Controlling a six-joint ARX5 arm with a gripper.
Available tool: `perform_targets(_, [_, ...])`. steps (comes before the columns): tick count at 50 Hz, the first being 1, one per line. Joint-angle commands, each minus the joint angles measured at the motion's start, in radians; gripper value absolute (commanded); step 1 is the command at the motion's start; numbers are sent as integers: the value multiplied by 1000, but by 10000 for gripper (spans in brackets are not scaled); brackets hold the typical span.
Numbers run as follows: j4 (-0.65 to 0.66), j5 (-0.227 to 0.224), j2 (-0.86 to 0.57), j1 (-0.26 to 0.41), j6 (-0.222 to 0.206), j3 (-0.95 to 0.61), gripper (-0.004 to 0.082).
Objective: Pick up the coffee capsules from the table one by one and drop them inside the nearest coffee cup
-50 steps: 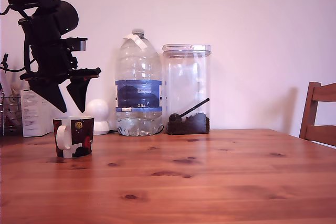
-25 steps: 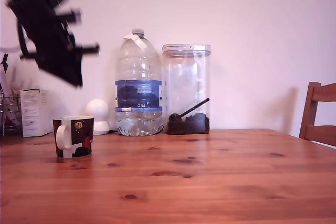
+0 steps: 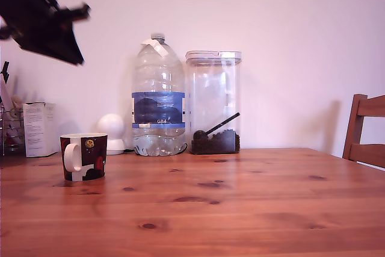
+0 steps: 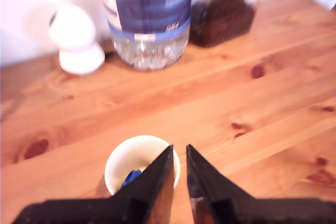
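My claw [image 4: 178,153] is nearly pressed together, empty, high above the cup [image 4: 140,167] near the table's [image 4: 252,119] left edge in the exterior view. A blue capsule [image 4: 131,176] lies inside: small, probably light, rigid and smooth, best pinched across its rounded sides.

exterior: low, level across tabletop [image 3: 240,209] toward far wall | wrist: high, looking down | shared: mug [image 3: 83,156], water bottle [image 3: 158,97]
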Motion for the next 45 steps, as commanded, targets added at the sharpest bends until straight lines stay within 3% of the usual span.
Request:
perform_targets(1, [21, 5, -43, -6, -5, -44, 54])
perform_targets(30, [95, 9, -454, -6, -95, -447, 54])
perform_targets(36, [72, 16, -558, -6, -141, -517, 54])
perform_targets(45, [-25, 19, -690, -6, -173, -575, 54])
